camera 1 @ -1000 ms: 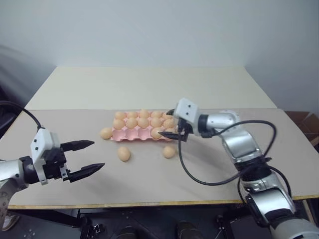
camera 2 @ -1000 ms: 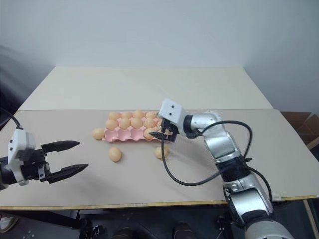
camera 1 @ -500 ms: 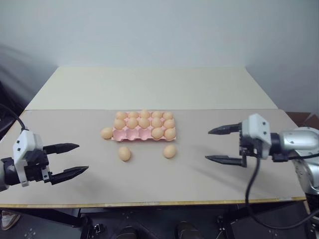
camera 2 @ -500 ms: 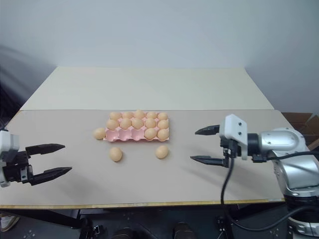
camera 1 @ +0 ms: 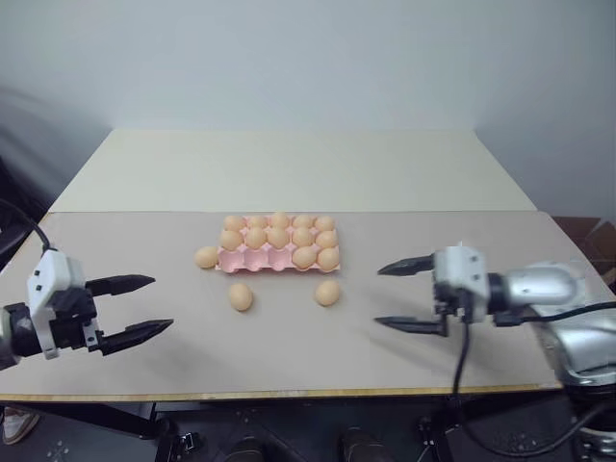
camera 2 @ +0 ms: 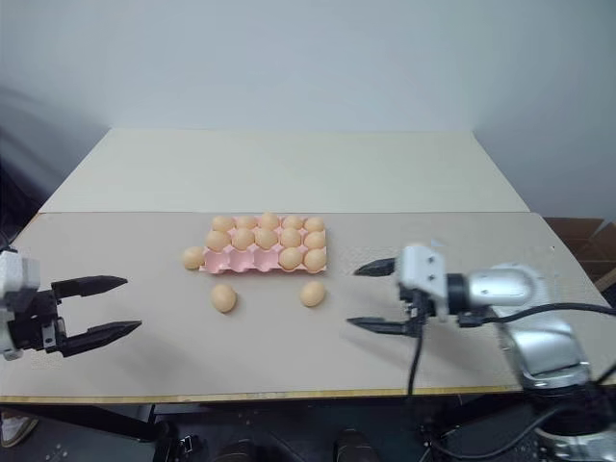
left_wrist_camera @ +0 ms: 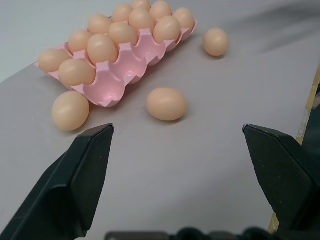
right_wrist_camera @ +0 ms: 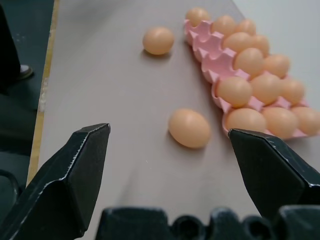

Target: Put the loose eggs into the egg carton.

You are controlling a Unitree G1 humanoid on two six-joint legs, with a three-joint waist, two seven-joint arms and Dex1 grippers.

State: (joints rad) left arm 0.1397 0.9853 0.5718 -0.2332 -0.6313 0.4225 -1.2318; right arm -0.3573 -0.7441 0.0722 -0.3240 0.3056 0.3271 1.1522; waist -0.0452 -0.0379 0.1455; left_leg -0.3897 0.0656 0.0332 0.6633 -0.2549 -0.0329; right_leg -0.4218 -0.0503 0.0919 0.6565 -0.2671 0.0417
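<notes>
The pink egg carton (camera 1: pixel 252 261) lies mid-table. Eggs fill its back and middle rows, and two sit at the right end of the front row. Three loose eggs rest on the table: one (camera 1: pixel 206 257) touching the carton's left end, one (camera 1: pixel 240 296) in front of it, and one (camera 1: pixel 327 293) in front of its right part. My left gripper (camera 1: pixel 162 303) stands open and empty near the table's left front. Open and empty too, my right gripper (camera 1: pixel 377 296) points left at the nearest loose egg (right_wrist_camera: pixel 189 128), a short way to its right.
The beige table's front edge (camera 1: pixel 289 393) runs just below both grippers. A lighter second table (camera 1: pixel 289 168) adjoins behind the carton, with a pale wall beyond. The carton's front-row cups (left_wrist_camera: pixel 117 82) on the left stand bare.
My right gripper has left the carton's right end, pulling back to the right and toward the front edge. An egg now shows in the cup it was over. My left gripper slid slightly left.
</notes>
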